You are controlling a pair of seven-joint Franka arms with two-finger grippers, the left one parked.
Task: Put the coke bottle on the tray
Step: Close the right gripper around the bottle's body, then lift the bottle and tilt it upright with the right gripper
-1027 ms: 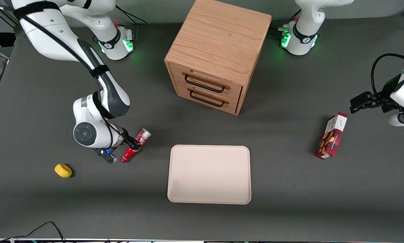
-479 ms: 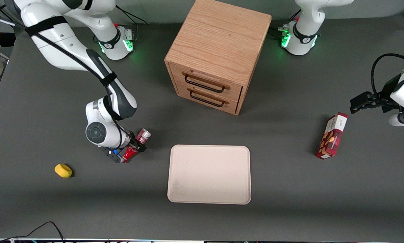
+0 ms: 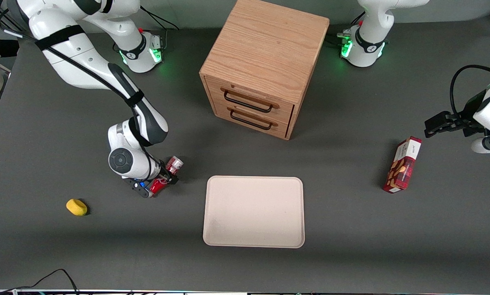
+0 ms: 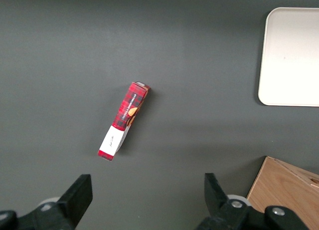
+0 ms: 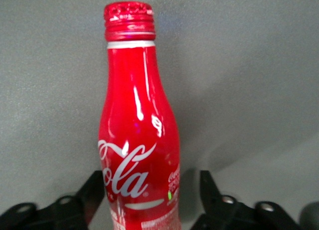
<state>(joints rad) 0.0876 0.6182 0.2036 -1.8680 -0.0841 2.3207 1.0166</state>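
The coke bottle [image 3: 173, 164] lies on its side on the dark table, beside the tray toward the working arm's end. Its silvery base end points toward the wooden cabinet. In the right wrist view the red coke bottle [image 5: 137, 140] with white script and red cap fills the space between my fingers. My gripper [image 3: 162, 179] is low over the bottle's middle and open. In the right wrist view my gripper [image 5: 152, 186] straddles the body, one finger [image 5: 94, 187] close against it, the other finger [image 5: 207, 185] a small gap away. The cream tray [image 3: 253, 211] lies flat with nothing on it.
A wooden two-drawer cabinet [image 3: 265, 69] stands farther from the front camera than the tray. A red snack box [image 3: 402, 164] lies toward the parked arm's end, also seen as the snack box [image 4: 123, 121]. A yellow lump [image 3: 76, 207] sits toward the working arm's end.
My arm has slid a little toward the tray and lower, so the wrist now covers more of the bottle. The bottle has stayed where it lay.
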